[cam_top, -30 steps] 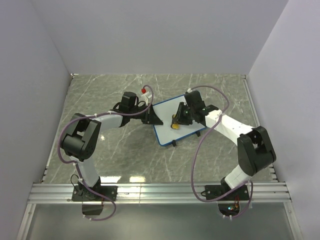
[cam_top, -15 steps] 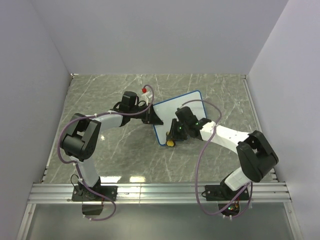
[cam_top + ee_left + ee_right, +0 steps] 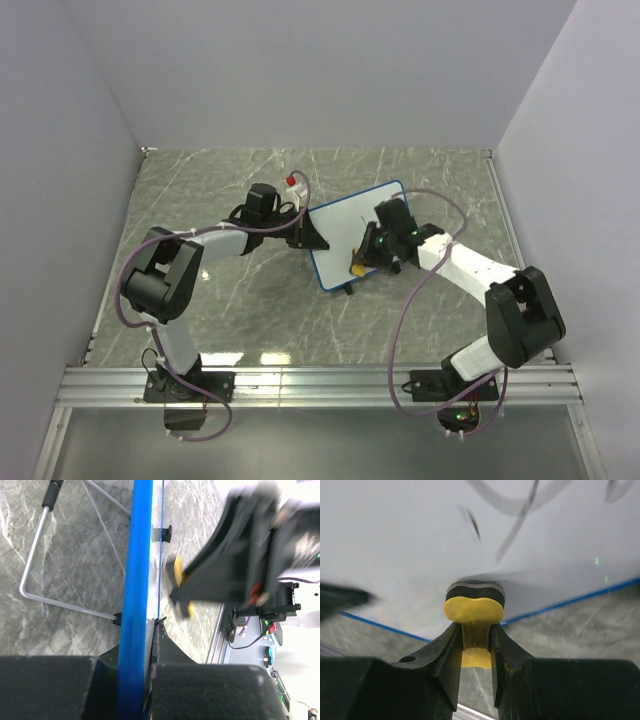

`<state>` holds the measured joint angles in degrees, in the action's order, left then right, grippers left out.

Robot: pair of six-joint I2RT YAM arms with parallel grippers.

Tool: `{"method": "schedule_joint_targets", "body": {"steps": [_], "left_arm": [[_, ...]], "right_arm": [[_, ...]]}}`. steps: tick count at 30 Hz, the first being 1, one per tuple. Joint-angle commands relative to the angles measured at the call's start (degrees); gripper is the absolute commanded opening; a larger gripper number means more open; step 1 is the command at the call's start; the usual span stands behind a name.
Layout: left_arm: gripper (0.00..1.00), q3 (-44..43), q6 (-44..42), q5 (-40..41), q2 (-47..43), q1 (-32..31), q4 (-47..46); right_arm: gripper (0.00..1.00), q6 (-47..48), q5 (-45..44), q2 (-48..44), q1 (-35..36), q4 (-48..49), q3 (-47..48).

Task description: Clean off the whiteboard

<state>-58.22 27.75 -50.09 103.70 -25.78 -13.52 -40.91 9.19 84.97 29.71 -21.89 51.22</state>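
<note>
**eraser on the board, strokes left to clear**

working from the near edge of the grey marbled table (image 3: pixel 250 300) outward: the right gripper (image 3: pixel 475 632) is clenched on a small yellow eraser block with a dark felt face (image 3: pixel 474 609). the felt is pressed flat against the near, lower part of the small white rectangular whiteboard with a thin blue rim (image 3: pixel 340 225). the board sits about mid-table, turned at an angle to the table's edges. it looks propped at a slant, with a bent wire leg (image 3: pixel 30 577) behind it. at the board's left edge the left gripper (image 3: pixel 303 235) is clamped tight on the blue rim, bracing it. beyond that, toward the far edge, is a small white cable fitting with a red cap (image 3: pixel 292 181), mounted on the left arm.

dark pen strokes (image 3: pixel 516 524) show on the white surface above the eraser, so the wiping looks only partly done. to do it well:

- keep the felt square to the surface.
- push up the board in overlapping passes toward those strokes.
- press only as hard as the left clamp can resist, so the board does not swivel or tip.
- stay inside the rim so the block does not catch on it.
</note>
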Motion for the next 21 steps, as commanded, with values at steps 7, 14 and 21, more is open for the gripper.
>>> {"method": "schedule_joint_targets", "body": {"steps": [7,14,21], "left_arm": [[0.0,3.55,-2.61,5.08,0.28,-1.91,10.88],[0.0,2.67,-4.98,5.52,0.54,-1.99,13.25],[0.0,2.41,-6.12,5.7,0.27,-1.99,14.84]], "right_arm": [[0.0,5.92,-1.11,8.36,-13.44,-4.46,22.48],[0.0,6.19,2.14,18.47,-14.07,-6.76,32.63],[0.0,1.01,4.87,13.4,-8.64,0.7,18.05]]}}
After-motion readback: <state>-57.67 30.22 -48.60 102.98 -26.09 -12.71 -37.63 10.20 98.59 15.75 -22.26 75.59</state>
